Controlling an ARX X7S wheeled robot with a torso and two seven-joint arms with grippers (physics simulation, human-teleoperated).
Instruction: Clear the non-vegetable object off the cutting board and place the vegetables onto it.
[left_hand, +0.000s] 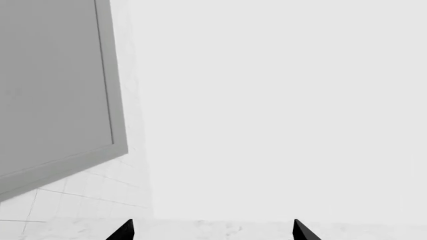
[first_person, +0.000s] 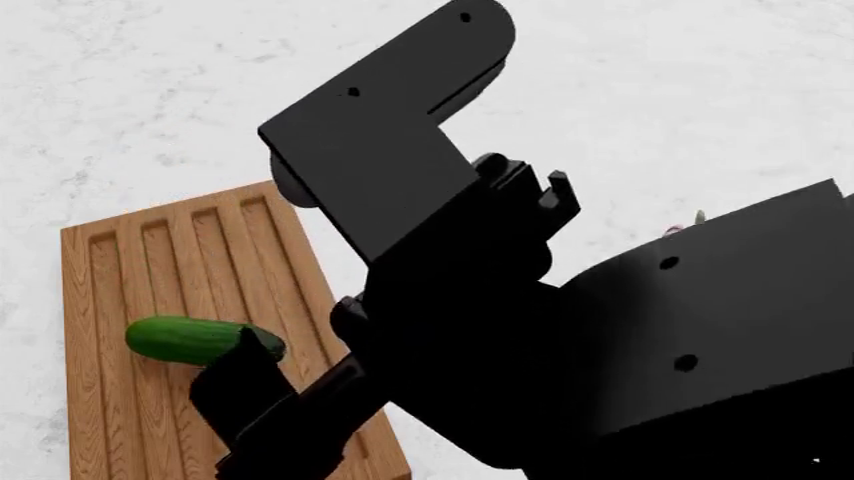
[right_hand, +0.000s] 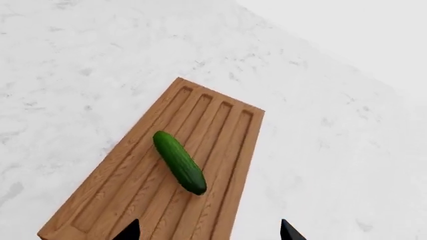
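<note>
The brown grooved cutting board (first_person: 120, 270) lies on the white counter, also in the right wrist view as the board (right_hand: 133, 185). One of the vegetables, a dark green cucumber (first_person: 198, 339), rests on it, lying slantwise across the grooves as the cucumber (right_hand: 179, 161). My right gripper (right_hand: 208, 232) hovers open over the board's near end, empty. The right arm (first_person: 534, 320) hides much of the head view. A pink speck with a thin root, the radish (first_person: 674, 230), peeks out beside the arm. My left gripper (left_hand: 213, 232) is open and empty, facing a wall. The non-vegetable object is hidden.
A grey rounded sliver (first_person: 283, 185) shows behind the arm at the board's far right corner; I cannot tell what it is. A grey panel (left_hand: 53, 85) hangs on the tiled wall in the left wrist view. White speckled counter (right_hand: 320, 165) surrounds the board.
</note>
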